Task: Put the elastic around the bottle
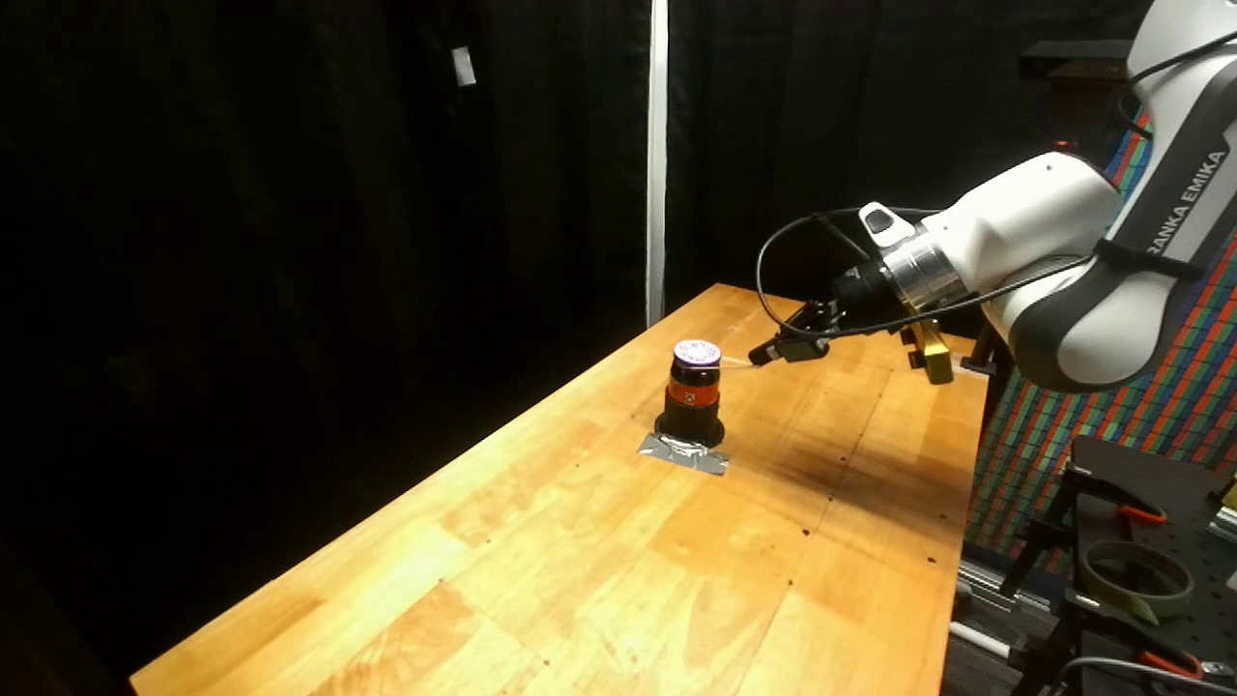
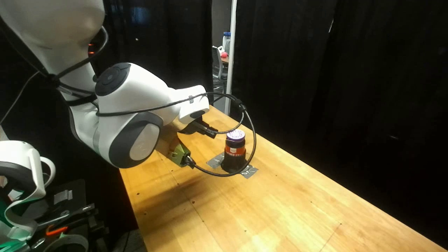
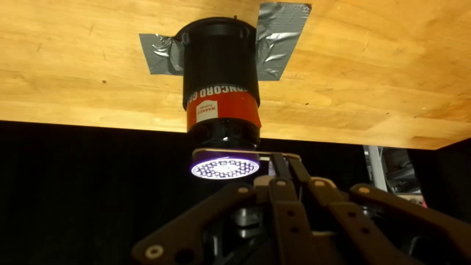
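Note:
The bottle [image 1: 694, 393] stands upright on the table in both exterior views [image 2: 234, 151], with an orange-red label and a purple cap with a patterned white top. Its lower part sits in a black flanged base. In the wrist view the bottle [image 3: 224, 108] hangs upside down in the picture. The thin pale elastic [image 3: 265, 153] runs around the cap's rim and stretches sideways to the fingertips, looping past both of them. It also shows as a thin line in an exterior view [image 1: 739, 365]. My gripper [image 3: 286, 155] is beside the cap, fingers close together with a sliver between, inside the loop.
Silver tape [image 3: 281, 40] fixes the base to the wooden table [image 1: 599, 580]. A black cable [image 2: 252, 140] loops out from the arm, passing across the bottle in an exterior view. Dark curtains border the table's far edge. A cart with a tape roll [image 1: 1136, 580] stands beside it.

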Tool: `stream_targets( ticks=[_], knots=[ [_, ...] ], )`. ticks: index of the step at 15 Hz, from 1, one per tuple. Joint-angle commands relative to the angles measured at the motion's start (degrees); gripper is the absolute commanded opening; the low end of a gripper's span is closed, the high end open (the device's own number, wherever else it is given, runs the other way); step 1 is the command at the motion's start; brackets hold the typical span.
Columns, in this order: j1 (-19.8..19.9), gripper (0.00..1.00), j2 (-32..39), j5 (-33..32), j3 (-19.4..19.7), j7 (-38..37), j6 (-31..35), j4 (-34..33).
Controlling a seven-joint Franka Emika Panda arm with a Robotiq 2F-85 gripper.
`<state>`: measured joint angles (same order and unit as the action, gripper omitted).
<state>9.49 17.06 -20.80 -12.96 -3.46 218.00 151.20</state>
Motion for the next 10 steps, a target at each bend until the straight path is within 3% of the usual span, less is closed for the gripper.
stream_targets(
  ticks=[1,5,6,8,10],
  knots=[
    [-2.1,0.10,1.4,-1.2,3.1,0.7,6.9,-0.5],
    [-3.2,0.13,2.3,-2.4,4.3,0.1,8.9,-0.7],
    [-3.1,0.37,1.1,-3.3,4.2,-1.1,4.9,-0.5],
    [-0.2,0.39,-2.2,-7.9,2.0,-5.1,-7.7,-0.1],
    [0.2,0.52,-4.0,-10.3,1.9,-8.1,-17.3,0.2]
  ],
)
